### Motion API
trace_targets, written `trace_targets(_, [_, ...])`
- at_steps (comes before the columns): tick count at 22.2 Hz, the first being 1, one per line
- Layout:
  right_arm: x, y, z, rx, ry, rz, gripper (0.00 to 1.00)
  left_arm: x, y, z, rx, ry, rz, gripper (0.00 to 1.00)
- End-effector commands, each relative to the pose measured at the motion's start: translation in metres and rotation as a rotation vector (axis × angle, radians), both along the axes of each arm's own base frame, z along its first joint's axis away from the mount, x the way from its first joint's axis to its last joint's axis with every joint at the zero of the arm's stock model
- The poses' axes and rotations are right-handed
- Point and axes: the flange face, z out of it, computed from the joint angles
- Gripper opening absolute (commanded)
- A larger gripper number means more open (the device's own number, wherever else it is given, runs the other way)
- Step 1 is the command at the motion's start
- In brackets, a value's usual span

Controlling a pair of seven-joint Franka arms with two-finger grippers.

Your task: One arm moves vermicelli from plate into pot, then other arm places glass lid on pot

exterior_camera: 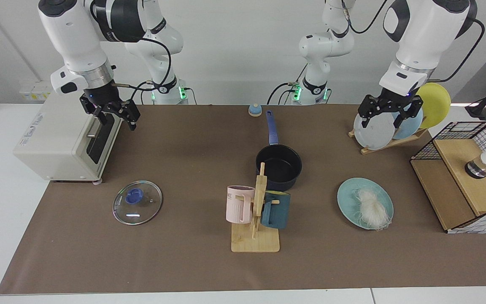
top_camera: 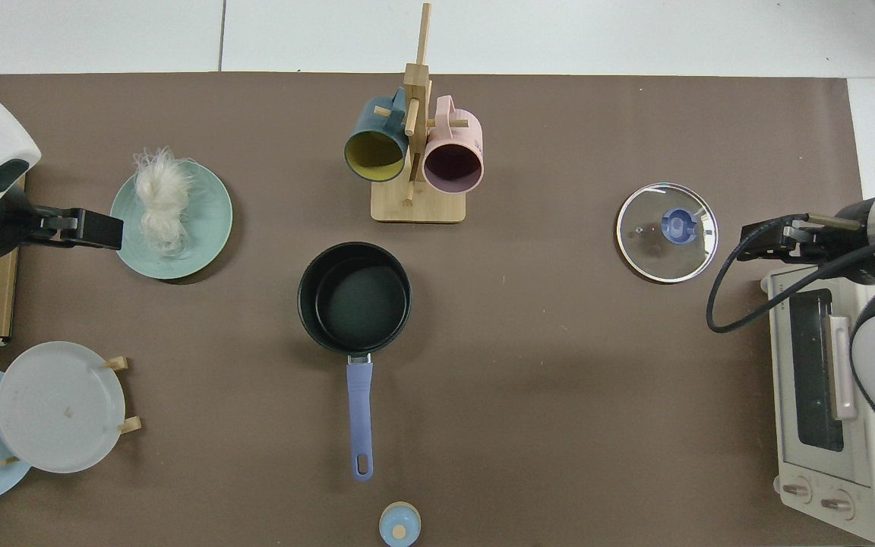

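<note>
The vermicelli (exterior_camera: 369, 207) (top_camera: 160, 201) lies as a white tangle on the teal plate (exterior_camera: 347, 197) (top_camera: 206, 228). At mid-table stands the dark pot (exterior_camera: 279, 166) (top_camera: 354, 296), nothing inside it, its blue handle pointing toward the arm bases. The glass lid (exterior_camera: 137, 202) (top_camera: 667, 232) rests flat on the mat, blue knob up. My left gripper (exterior_camera: 384, 120) (top_camera: 103, 230) hovers open in front of the plate rack, high above the teal plate. High over the lid, my right gripper (exterior_camera: 116, 120) (top_camera: 758, 239) hangs open. Both hold nothing.
A wooden mug rack (exterior_camera: 255, 236) with a pink mug (exterior_camera: 239, 204) and a teal mug (exterior_camera: 276, 209) stands just in front of the pot. A toaster oven (exterior_camera: 57, 139), a plate rack (exterior_camera: 378, 131), a wire-sided wooden box (exterior_camera: 462, 177) and a small blue knob (exterior_camera: 255, 109) line the edges.
</note>
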Motion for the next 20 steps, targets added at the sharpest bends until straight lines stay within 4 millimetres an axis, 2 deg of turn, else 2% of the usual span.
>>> trace_targets(1, [-0.002, -0.004, 0.003, 0.023, 0.003, 0.025, 1.0, 0.012, 0.003, -0.003, -0.024, 0.007, 0.008, 1.0])
trace_targets(4, [-0.002, -0.004, 0.003, 0.023, 0.003, 0.023, 1.0, 0.013, 0.001, -0.007, -0.023, 0.014, 0.006, 1.0])
trace_targets(8, [-0.002, -0.004, 0.003, 0.023, 0.003, 0.025, 1.0, 0.021, 0.012, -0.008, -0.061, 0.068, 0.028, 1.0])
trace_targets(11, [-0.002, -0.004, 0.003, 0.023, 0.003, 0.025, 1.0, 0.028, 0.016, 0.004, -0.064, 0.074, 0.031, 1.0])
trace_targets(15, [-0.002, -0.004, 0.003, 0.023, 0.003, 0.023, 1.0, 0.033, 0.028, -0.002, -0.066, 0.086, 0.05, 1.0])
trace_targets(20, [-0.002, -0.004, 0.003, 0.023, 0.001, 0.025, 1.0, 0.027, 0.016, -0.001, 0.015, 0.065, 0.014, 1.0])
